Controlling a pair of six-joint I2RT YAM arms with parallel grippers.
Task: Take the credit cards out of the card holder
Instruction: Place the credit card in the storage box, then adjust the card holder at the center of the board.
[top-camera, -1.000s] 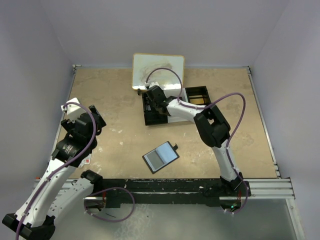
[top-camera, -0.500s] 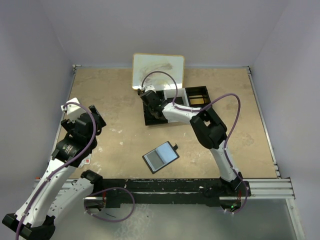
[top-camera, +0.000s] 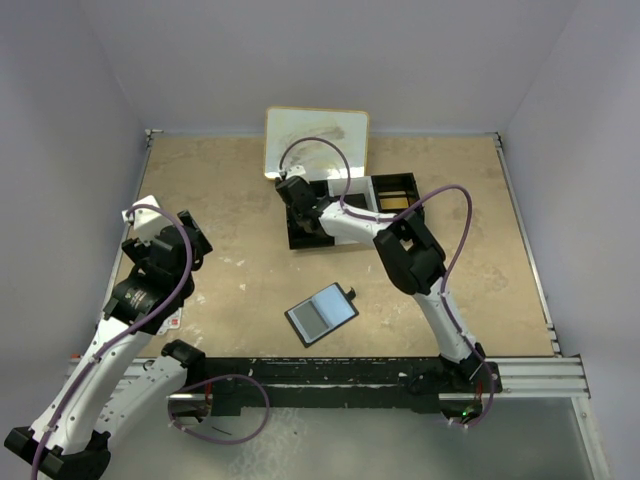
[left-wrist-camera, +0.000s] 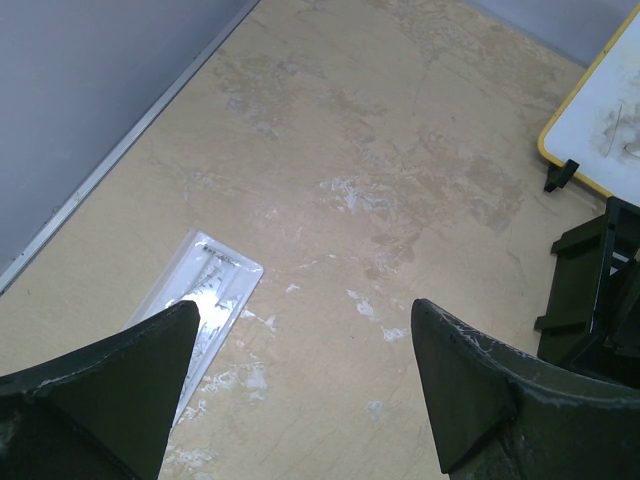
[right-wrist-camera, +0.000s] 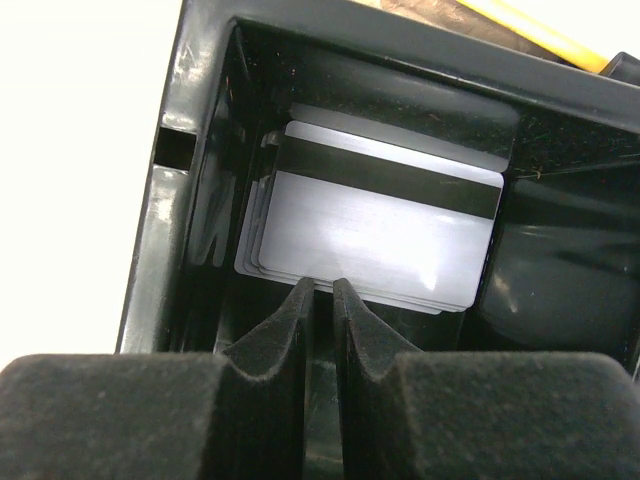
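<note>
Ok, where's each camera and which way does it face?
Top external: above and behind the bases, looking down at the table; both arms show.
Left wrist: on the left arm, facing the table; open jaws at bottom.
Right wrist: on the right arm, looking into the tray at stacked cards; jaws below.
Shared: top external and right wrist both show the tray.

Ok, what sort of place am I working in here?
Most likely a robot test cell, not a home or shop: a beige tabletop boxed in by plain grey walls, with the right arm bolted to an aluminium rail at its near edge.
</note>
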